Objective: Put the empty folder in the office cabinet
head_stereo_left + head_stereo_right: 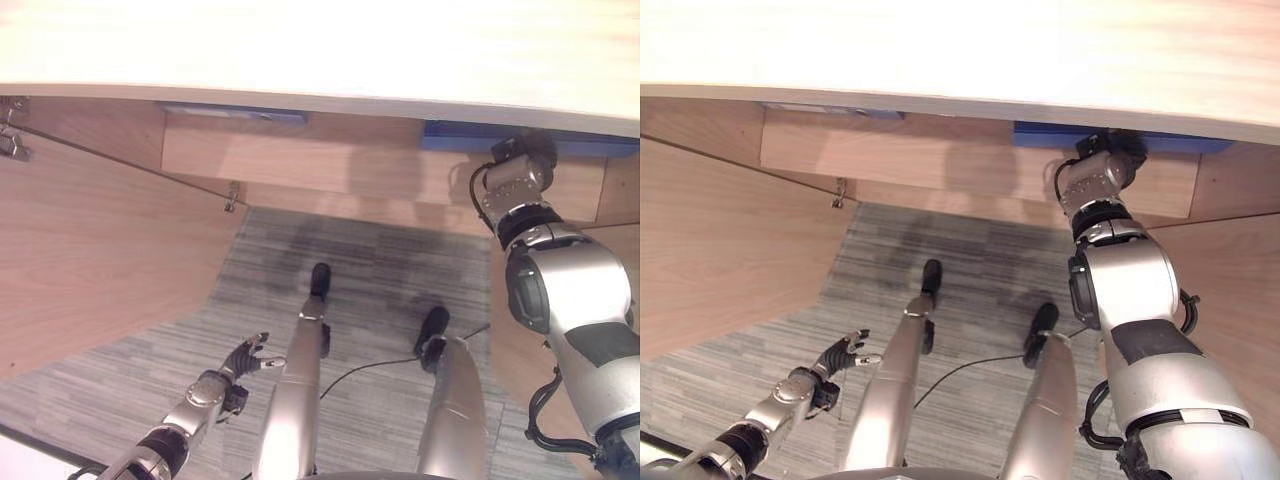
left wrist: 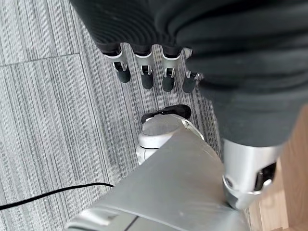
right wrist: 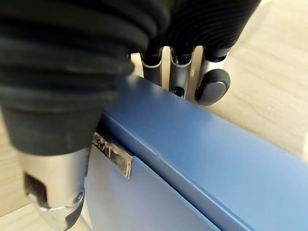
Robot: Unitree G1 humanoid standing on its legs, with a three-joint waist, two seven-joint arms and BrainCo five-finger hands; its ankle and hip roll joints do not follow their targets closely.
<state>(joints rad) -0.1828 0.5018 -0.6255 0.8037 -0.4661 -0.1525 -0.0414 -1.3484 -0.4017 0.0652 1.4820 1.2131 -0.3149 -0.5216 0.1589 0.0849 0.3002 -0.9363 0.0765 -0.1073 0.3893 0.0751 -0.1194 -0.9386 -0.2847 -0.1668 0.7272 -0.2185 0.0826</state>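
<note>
The right hand [image 3: 185, 72] is up at the far right, under the edge of the pale worktop [image 1: 320, 50], and it rests open against the blue folder [image 3: 192, 159]. In the right wrist view its fingers [image 3: 211, 86] reach over the folder's top edge at the spine, while the thumb side lies down the near face beside a small metal label holder [image 3: 113, 156] — but the hand is open, merely touching the folder rather than closed on it.

In the head views the folder shows as a blue strip [image 1: 1060, 133] running left to right just below the worktop edge, inside the open cabinet [image 1: 300, 165]. Its long axis lies across the cabinet opening, parallel to the wooden shelf front. The wrist comes at it from the near side, so the folder lies straight ahead of the hand, further into the cabinet.

A second blue item [image 1: 235, 112] sits on the same level towards the left, well apart. The cabinet door [image 1: 90, 250] stands open at the left.

The left hand [image 1: 248, 357] hangs low at the near left over the grey carpet [image 1: 380, 260], fingers relaxed and holding nothing; it is far from the folder.

The folder looks nearly placed. What seems left is a push inward along the line of the wrist, then drawing the hand away.
</note>
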